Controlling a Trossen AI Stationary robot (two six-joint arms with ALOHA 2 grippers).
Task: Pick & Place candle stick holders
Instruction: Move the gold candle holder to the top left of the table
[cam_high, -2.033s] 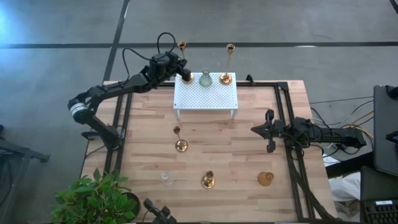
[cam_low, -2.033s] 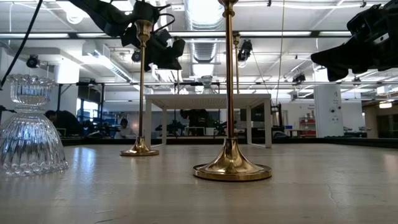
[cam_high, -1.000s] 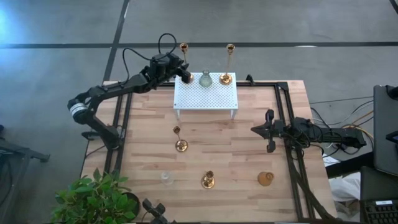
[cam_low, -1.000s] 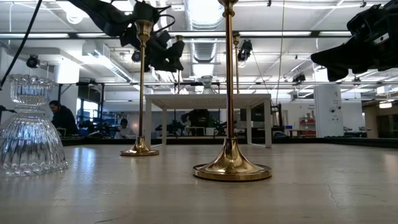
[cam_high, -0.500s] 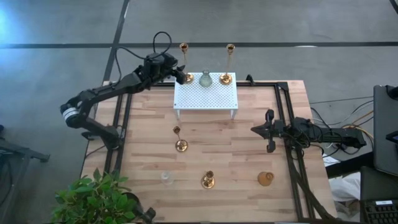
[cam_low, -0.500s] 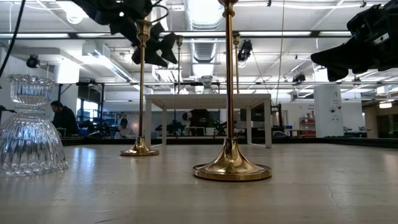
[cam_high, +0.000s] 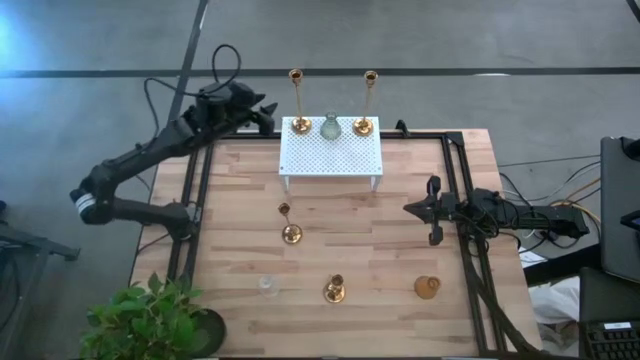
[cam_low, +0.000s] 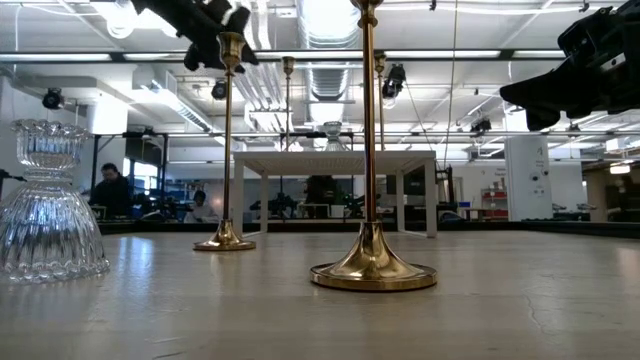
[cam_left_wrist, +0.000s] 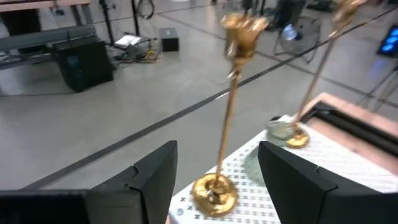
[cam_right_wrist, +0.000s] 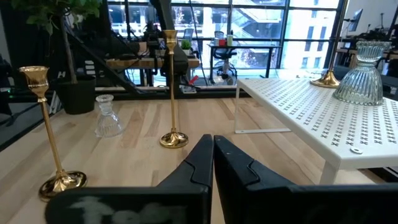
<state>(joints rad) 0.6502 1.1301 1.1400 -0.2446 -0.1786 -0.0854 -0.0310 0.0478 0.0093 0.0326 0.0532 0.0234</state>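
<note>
Two tall brass holders (cam_high: 298, 100) on rack (cam_high: 330, 155), stems vertical, cups up.

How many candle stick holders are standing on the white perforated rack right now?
3: a tall brass candlestick at the rack's back left corner, a clear glass holder mid-back, another tall brass candlestick back right. None seems hidden.
</note>
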